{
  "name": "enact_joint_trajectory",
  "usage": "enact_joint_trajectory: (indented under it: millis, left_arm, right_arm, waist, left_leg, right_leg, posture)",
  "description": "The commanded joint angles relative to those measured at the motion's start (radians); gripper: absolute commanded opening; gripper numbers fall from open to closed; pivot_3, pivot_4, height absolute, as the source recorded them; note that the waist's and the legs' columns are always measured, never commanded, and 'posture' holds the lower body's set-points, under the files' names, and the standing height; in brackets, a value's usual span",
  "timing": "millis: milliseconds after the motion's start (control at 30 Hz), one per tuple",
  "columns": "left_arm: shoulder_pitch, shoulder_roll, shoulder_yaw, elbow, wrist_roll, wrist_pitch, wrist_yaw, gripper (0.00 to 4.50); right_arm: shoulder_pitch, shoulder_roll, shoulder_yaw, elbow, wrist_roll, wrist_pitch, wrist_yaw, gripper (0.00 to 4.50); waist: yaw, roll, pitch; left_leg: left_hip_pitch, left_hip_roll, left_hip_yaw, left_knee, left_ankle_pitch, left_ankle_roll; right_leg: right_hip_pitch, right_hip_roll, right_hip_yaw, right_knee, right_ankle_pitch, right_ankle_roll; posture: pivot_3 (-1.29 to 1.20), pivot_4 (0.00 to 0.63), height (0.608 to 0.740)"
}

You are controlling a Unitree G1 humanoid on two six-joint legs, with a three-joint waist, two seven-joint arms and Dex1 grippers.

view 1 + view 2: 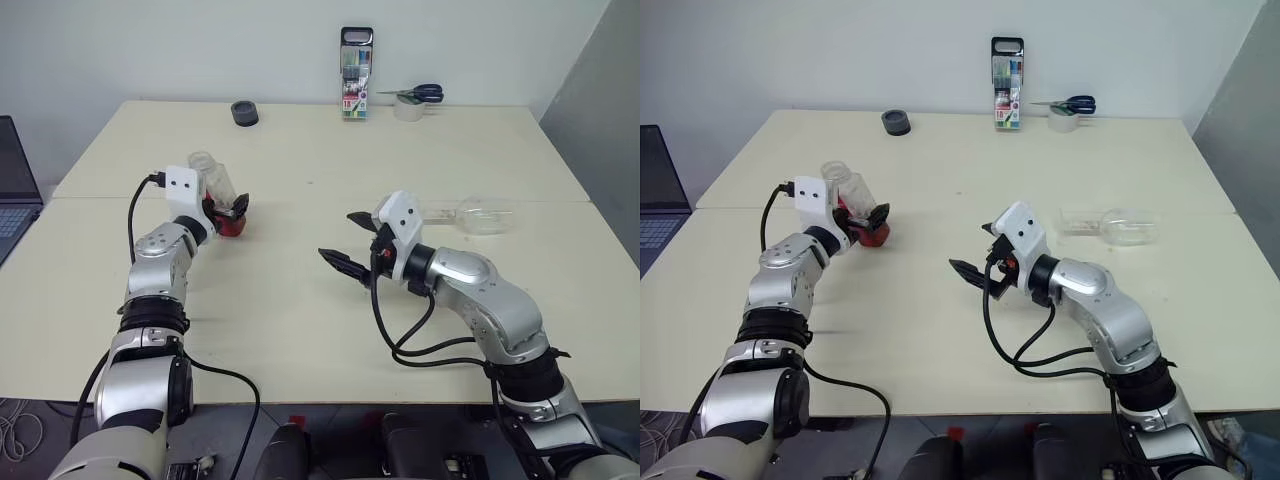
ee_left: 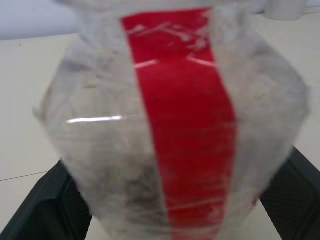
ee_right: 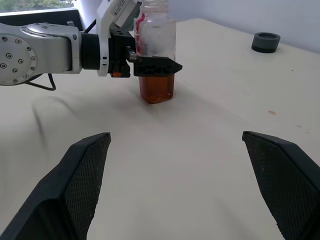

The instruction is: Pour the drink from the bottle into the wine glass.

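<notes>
Left pincer: the left gripper [image 1: 228,208] sat around the bottle [image 3: 156,55] near the left side of the worktop [image 1: 300,310], a black finger [image 3: 156,65] on either side of the body; from the right wrist view the jaws looked parted rather than squeezing, though whether the pads touched the plastic could not be told.
Bottle: upright on the worktop, red label strip [image 2: 180,125] facing the left wrist, the drink [image 3: 157,88] filling only its lowest part.
Right pincer: the right gripper [image 1: 345,243] hovered over the middle of the worktop, jaws spread wide, holding nothing, pointing towards the bottle.
Wine glass: the wine glass [image 1: 478,215] lay on its side near the right edge, well apart from both grippers, just beyond the right arm.
Far edge: a marker case [image 1: 356,74] stood upright at the middle; to its right a tape roll [image 1: 409,108] with scissors [image 1: 418,94] on top; to its left a dark grey ring [image 1: 244,113].
Left edge: a laptop [image 1: 14,190] beside the table.
In the way: bare worktop between the bottle and the right gripper.
</notes>
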Motion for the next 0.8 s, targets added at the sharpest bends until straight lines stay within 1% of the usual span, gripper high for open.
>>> enact_joint_trajectory:
  millis: [33, 200, 300, 433, 633, 800]
  left_arm:
    - [0.022, -0.002, -0.017, -0.004, 0.023, -0.039, 0.001, 4.49]
    - [0.063, -0.017, -0.011, -0.012, 0.031, -0.081, 0.021, 4.49]
    - [0.093, -0.031, 0.0, -0.021, 0.033, -0.145, 0.044, 4.49]
    - [0.134, -0.048, 0.008, -0.047, 0.018, -0.161, 0.054, 4.49]
    - [0.237, -0.054, 0.001, -0.17, 0.018, -0.142, 0.053, 4.49]
    - [0.32, -0.043, 0.004, -0.299, -0.009, -0.082, 0.015, 4.49]
  right_arm:
    - [0.007, 0.001, 0.003, -0.048, -0.002, -0.003, 0.003, 4.5]
    - [0.03, -0.003, 0.004, -0.065, -0.003, 0.002, -0.003, 4.5]
    - [0.051, -0.003, 0.003, -0.077, -0.008, -0.001, -0.013, 4.5]
    - [0.081, -0.01, 0.0, -0.104, -0.007, 0.007, -0.017, 4.5]
    - [0.149, -0.054, -0.029, -0.172, 0.008, 0.043, -0.021, 4.5]
    - [0.245, -0.083, -0.105, -0.259, 0.037, 0.1, -0.051, 4.5]
  waist:
    - [0.0, 0.0, 0.0]
    - [0.0, 0.0, 0.0]
    - [0.0, 0.0, 0.0]
    - [0.0, 0.0, 0.0]
    - [0.0, 0.0, 0.0]
    - [0.003, 0.0, 0.0]
  left_leg:
    - [0.0, 0.0, 0.0, 0.0, 0.0, 0.0]
    - [0.0, 0.0, 0.0, 0.0, 0.0, 0.0]
    - [0.0, 0.0, 0.0, 0.0, 0.0, 0.0]
    - [0.0, 0.0, 0.0, 0.0, -0.001, 0.001]
    - [0.0, 0.0, 0.0, 0.0, -0.002, 0.003]
    - [0.0, 0.0, 0.0, 0.0, -0.002, 0.004]
  right_leg:
    - [0.0, 0.0, 0.0, 0.0, 0.0, 0.0]
    - [0.0, 0.0, 0.0, 0.0, 0.0, 0.0]
    - [0.0, 0.0, 0.0, 0.0, 0.0, 0.0]
    - [0.0, 0.0, 0.0, 0.0, 0.0, 0.0]
    - [0.0, 0.0, 0.0, 0.0, 0.0, 0.0]
    - [0.0, 0.0, 0.001, 0.0, 0.0, 0.0]
  posture:
    - [0.0, 0.15, 0.74]
    - [0.0, 0.15, 0.74]
    - [0.0, 0.15, 0.74]
    - [0.0, 0.15, 0.74]
    - [0.0, 0.15, 0.74]
    - [0.0, 0.15, 0.74]
